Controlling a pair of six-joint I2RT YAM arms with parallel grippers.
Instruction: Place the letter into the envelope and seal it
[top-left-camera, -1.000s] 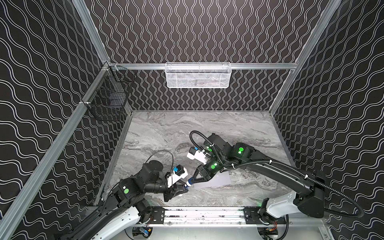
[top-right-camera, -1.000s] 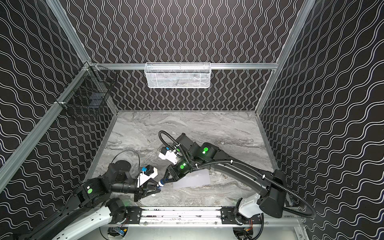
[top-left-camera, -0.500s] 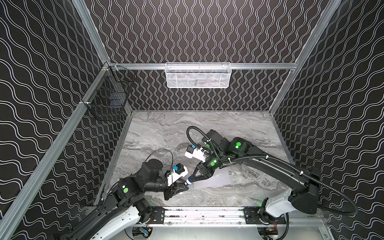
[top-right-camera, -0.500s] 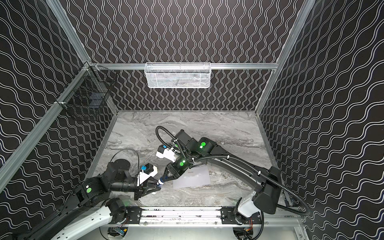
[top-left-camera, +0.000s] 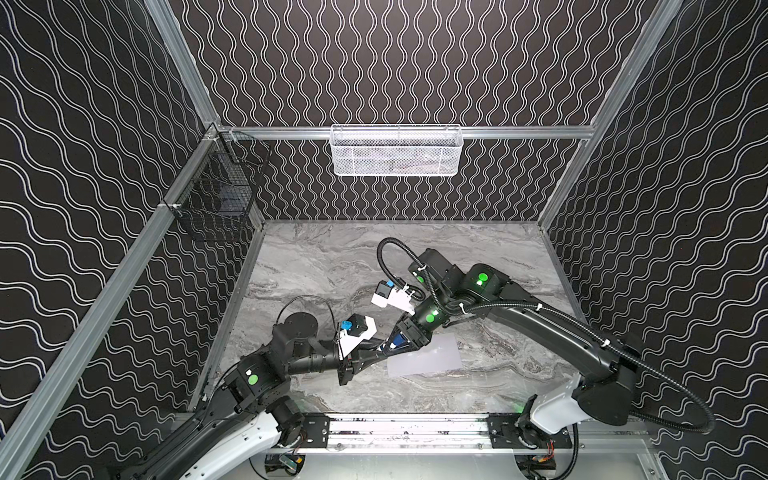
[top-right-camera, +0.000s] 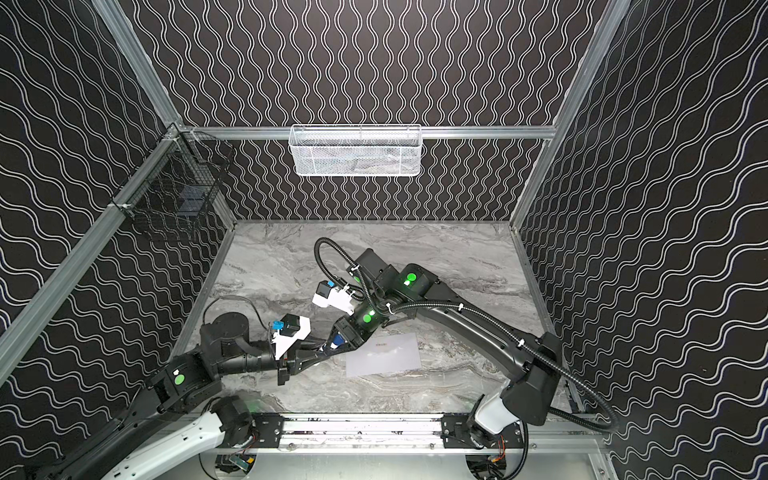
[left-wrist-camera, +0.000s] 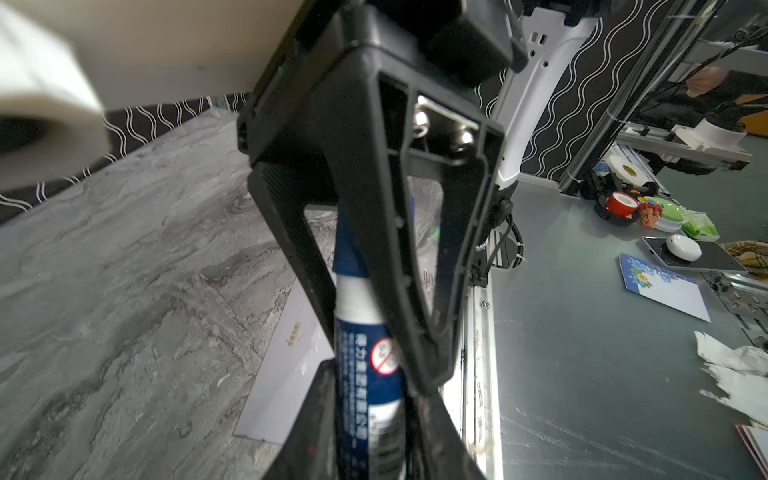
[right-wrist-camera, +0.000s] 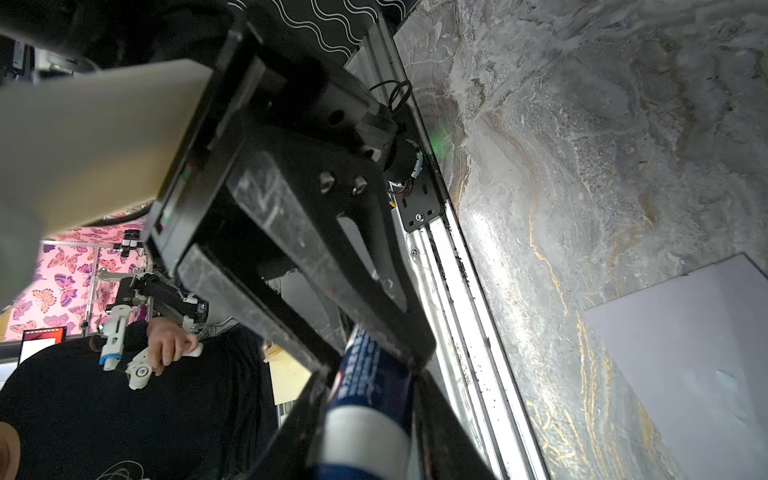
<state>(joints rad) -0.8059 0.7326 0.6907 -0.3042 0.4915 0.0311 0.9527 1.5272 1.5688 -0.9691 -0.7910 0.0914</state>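
Observation:
A blue-and-white glue stick (left-wrist-camera: 365, 374) hangs in the air between both grippers, near the table's front. My left gripper (top-left-camera: 374, 354) is shut on one end of it. My right gripper (right-wrist-camera: 368, 378) stands round the other end (right-wrist-camera: 370, 399), jaws open, with a thin gap showing at one finger. The two grippers face each other, tips nearly touching, in both top views (top-right-camera: 311, 357) (top-right-camera: 332, 347). The pale lavender envelope (top-left-camera: 424, 360) lies flat on the marble table just right of them, with a small mark (top-right-camera: 380, 344) near its far edge. The letter is not in view.
A white mesh basket (top-left-camera: 395, 149) hangs on the back wall and a black wire basket (top-left-camera: 216, 199) on the left wall. The metal rail (top-left-camera: 407, 428) runs along the table's front edge, close under the grippers.
The right jaws have widened round the glue stick, and the right arm's wrist has shifted slightly. The left gripper has kept its hold but moved up.

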